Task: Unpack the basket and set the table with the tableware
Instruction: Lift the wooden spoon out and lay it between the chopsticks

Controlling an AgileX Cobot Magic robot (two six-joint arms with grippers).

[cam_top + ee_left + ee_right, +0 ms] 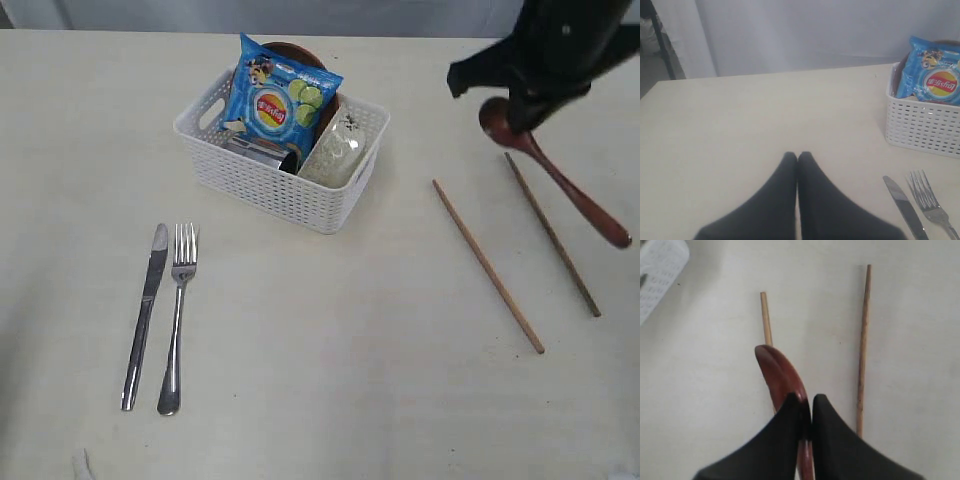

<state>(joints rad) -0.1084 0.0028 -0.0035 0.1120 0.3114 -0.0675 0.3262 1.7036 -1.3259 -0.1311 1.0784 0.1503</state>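
My right gripper [521, 118] [807, 405] is shut on the reddish-brown wooden spoon [562, 180] [780, 373] near its bowl end, over the table [330, 340] at the far right. Two wooden chopsticks [488, 265] [552, 235] lie apart beside it, and the spoon crosses one chopstick [765, 317] in the right wrist view. The white basket [262, 185] holds a blue chip bag [277, 100], the brown plate [300, 52], the steel cup [262, 152] and a clear packet [335, 155]. The knife [145, 315] and fork [177, 315] lie side by side. My left gripper [797, 157] is shut on nothing.
The left wrist view shows the basket [922, 122], the chip bag [935, 77], the knife [905, 207] and the fork [932, 205] off to one side of the fingers. A grey curtain hangs beyond the table's far edge.
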